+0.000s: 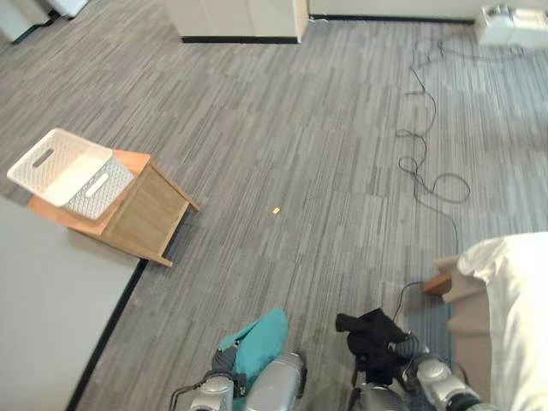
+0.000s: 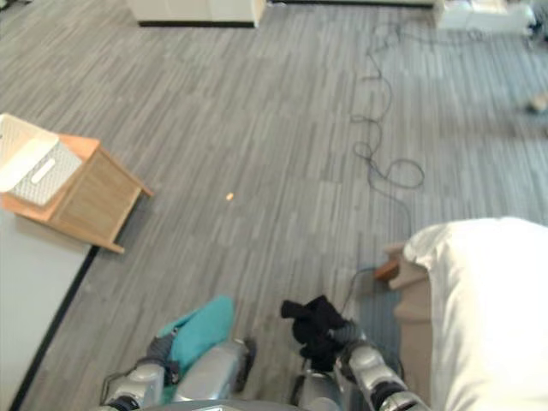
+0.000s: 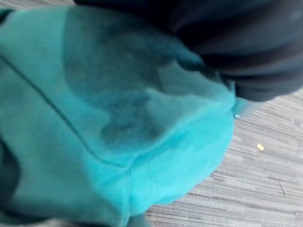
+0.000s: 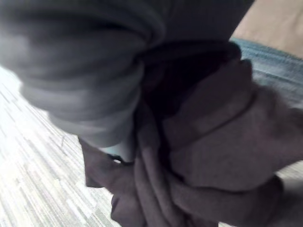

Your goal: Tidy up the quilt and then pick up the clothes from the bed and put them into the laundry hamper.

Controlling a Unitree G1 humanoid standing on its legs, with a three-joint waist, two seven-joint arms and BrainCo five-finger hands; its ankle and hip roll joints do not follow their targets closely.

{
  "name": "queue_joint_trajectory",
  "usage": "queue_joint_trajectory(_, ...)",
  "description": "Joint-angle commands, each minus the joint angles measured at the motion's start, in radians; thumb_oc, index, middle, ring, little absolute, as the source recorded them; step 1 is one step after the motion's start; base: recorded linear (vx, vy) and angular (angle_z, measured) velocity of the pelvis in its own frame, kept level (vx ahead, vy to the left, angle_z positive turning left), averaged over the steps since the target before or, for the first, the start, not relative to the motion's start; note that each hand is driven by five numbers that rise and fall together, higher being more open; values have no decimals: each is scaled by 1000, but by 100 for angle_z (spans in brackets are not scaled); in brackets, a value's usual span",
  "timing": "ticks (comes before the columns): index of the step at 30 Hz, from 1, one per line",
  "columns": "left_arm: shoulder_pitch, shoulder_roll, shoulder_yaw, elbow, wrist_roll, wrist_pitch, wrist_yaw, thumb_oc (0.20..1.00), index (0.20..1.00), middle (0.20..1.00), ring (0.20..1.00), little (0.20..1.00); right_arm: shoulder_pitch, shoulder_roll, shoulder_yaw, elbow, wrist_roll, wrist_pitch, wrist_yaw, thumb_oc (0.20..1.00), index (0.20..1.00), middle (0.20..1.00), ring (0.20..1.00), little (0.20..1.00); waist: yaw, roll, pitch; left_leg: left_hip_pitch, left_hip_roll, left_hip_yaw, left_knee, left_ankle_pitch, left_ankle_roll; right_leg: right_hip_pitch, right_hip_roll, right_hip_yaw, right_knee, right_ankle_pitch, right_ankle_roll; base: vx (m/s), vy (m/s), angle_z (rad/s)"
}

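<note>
Clothes are off the bed, teal garment bunched in the left hand, black garment clutched in the right hand, white hamper well ahead, unfilled.

Both hands' fingers buried in the teal garment and black garment; bed cut off.

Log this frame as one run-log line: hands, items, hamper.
left robot hand: holds teal garment | right robot hand: holds black garment | white hamper: on wooden stand, far left | bed: right
</note>
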Motion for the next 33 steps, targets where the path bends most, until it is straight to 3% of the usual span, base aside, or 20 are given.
queue_joint_trajectory(1, 1, 17, -9, -49, 6, -17, 13, 200, 200, 200, 200, 200, 36, -2, -7, -94, -32, -41, -8, 200, 200, 200, 200, 200, 34, -109, 7, -58, -85, 87, -173, 168, 11, 402, 8, 9, -428, -94, 90, 550, 120, 63)
queue_joint_trajectory(2, -4, 19, 1, -47, 4, -14, 19, 200, 200, 200, 200, 200, -3, -3, 5, -91, -55, -32, -16, 200, 200, 200, 200, 200, 61, -113, -6, -103, -54, 168, -272, 202, 8, 431, 23, -4, -428, -129, 100, 278, 70, 72)
queue_joint_trajectory(6, -18, 30, 16, -24, 2, -12, 22, 200, 200, 200, 200, 200, -32, 43, 29, -89, -80, -31, -3, 200, 200, 200, 200, 200, 98, -167, -33, -95, -66, 173, -281, 219, 42, 488, 11, -5, -401, -108, 127, 561, 147, 35)
queue_joint_trajectory(7, -26, 42, 7, -6, 21, -4, 22, 200, 200, 200, 200, 200, -33, 69, 14, -76, -64, -38, 0, 200, 200, 200, 200, 200, 106, -201, -36, -58, -96, 157, -263, 193, 78, 456, -23, -13, -215, -63, 176, 367, 105, -33)
queue_joint_trajectory(8, -26, 42, 7, -6, 21, -4, 22, 200, 200, 200, 200, 200, -33, 68, 14, -76, -64, -38, 0, 200, 200, 200, 200, 200, 106, -200, -38, -60, -94, 156, -263, 194, 78, 453, -21, -13, -216, -61, 176, 750, 250, -67)
queue_joint_trajectory(9, -23, 53, 6, -10, 32, -1, 21, 200, 200, 200, 200, 200, -23, 78, 7, -70, -57, -39, 8, 200, 200, 200, 200, 200, 87, -201, -31, 18, -113, 144, -264, 152, 117, 374, -95, -17, 42, 109, 241, 375, 148, -39)
queue_joint_trajectory(10, -23, 53, 6, -10, 32, -1, 21, 200, 200, 200, 200, 200, -23, 77, 7, -70, -57, -39, 8, 200, 200, 200, 200, 200, 87, -199, -32, 17, -112, 143, -265, 153, 117, 373, -93, -17, 41, 111, 240, 793, 288, 2)
queue_joint_trajectory(11, -29, 74, 5, -33, 34, -4, 30, 200, 200, 200, 200, 200, -30, 78, 1, -95, -56, -42, 10, 200, 200, 200, 200, 200, 52, -155, -21, 127, -97, 94, -316, 133, 144, 255, -105, 1, 274, 186, 221, 411, 142, 60)
queue_joint_trajectory(13, -37, 77, -2, -41, 30, -10, 42, 200, 200, 200, 200, 200, -36, 80, -4, -104, -48, -48, 7, 200, 200, 200, 200, 200, 32, -124, -13, 188, -80, 55, -358, 133, 145, 185, -91, -14, 328, 136, 203, 523, 121, 79)
queue_joint_trajectory(15, -48, 77, -13, -52, 32, -21, 54, 200, 200, 200, 200, 200, -31, 83, -1, -118, -43, -55, 5, 200, 200, 200, 200, 200, -6, -101, 1, 278, -71, 3, -400, 116, 132, 99, -72, -36, 268, 65, 180, 629, -17, 83)
queue_joint_trajectory(17, -62, 74, -13, -62, 22, -30, 62, 200, 200, 200, 200, 200, -21, 80, 3, -157, -42, -61, 8, 200, 200, 200, 200, 200, -43, -94, -2, 338, -62, -51, -425, 91, 100, 76, -71, -87, 51, 39, 162, 631, -177, 125)
queue_joint_trajectory(18, -77, 72, -1, -62, 1, -39, 64, 200, 200, 200, 200, 200, -19, 69, -2, -182, -33, -63, 3, 200, 200, 200, 200, 200, -56, -105, -8, 375, -53, -81, -443, 50, 57, 59, -86, -116, -258, 101, 170, 365, -174, 159)
queue_joint_trajectory(20, -86, 65, 6, -42, 10, -43, 65, 200, 200, 200, 200, 200, -30, 63, -6, -174, -39, -52, -2, 200, 200, 200, 200, 200, -80, -100, -19, 405, -33, -101, -443, 4, 32, 9, -112, -106, -416, 182, 203, 584, -208, 159)
queue_joint_trajectory(22, -69, 57, -1, 1, 47, -46, 54, 200, 200, 200, 200, 200, -17, 57, -7, -160, -60, -46, -3, 200, 200, 200, 200, 200, -90, -101, -40, 467, -6, -101, -442, -65, 24, -14, -121, -71, -426, 193, 212, 677, -145, 141)
queue_joint_trajectory(25, -41, 49, 16, 35, 45, -36, 45, 200, 200, 200, 200, 200, 5, 50, -6, -143, -70, -43, 7, 200, 200, 200, 200, 200, -90, -92, -56, 482, 17, -108, -306, -53, 7, 18, -102, -51, -391, 212, 186, 755, -190, 68)
queue_joint_trajectory(26, -15, 46, 33, 42, 37, -38, 41, 200, 200, 200, 200, 200, -7, 45, -5, -144, -61, -47, 14, 200, 200, 200, 200, 200, -69, -82, -43, 391, 9, -69, -28, 65, -22, 104, -71, -56, -412, 191, 144, 323, -154, -7)
queue_joint_trajectory(27, -15, 46, 34, 42, 37, -38, 41, 200, 200, 200, 200, 200, -8, 46, -5, -143, -61, -47, 14, 200, 200, 200, 200, 200, -72, -86, -45, 385, 4, -72, -26, 67, -21, 101, -76, -57, -412, 193, 145, 429, -216, -44)
queue_joint_trajectory(29, -9, 55, 29, 17, 33, -45, 20, 200, 200, 200, 200, 200, -20, 37, 6, -166, -47, -50, 21, 200, 200, 200, 200, 200, -33, -105, -1, 182, -42, -48, 330, 155, -13, 191, -69, -53, -420, 162, 99, 259, -186, -58)
queue_joint_trajectory(31, -15, 67, 31, -13, 10, -45, 23, 200, 200, 200, 200, 200, -49, 24, 14, -190, -32, -48, 21, 200, 200, 200, 200, 200, -3, -126, 21, 68, -51, 17, 438, 110, 5, 246, -67, -43, -428, 120, 78, 479, -147, -45)
queue_joint_trajectory(33, -16, 57, 31, -13, 8, -44, 28, 200, 200, 200, 200, 200, -74, 29, 36, -183, -34, -51, 23, 200, 200, 200, 200, 200, 28, -118, 25, 24, -63, 48, 343, 52, 12, 281, -60, -30, -428, 83, 86, 477, 35, -65)
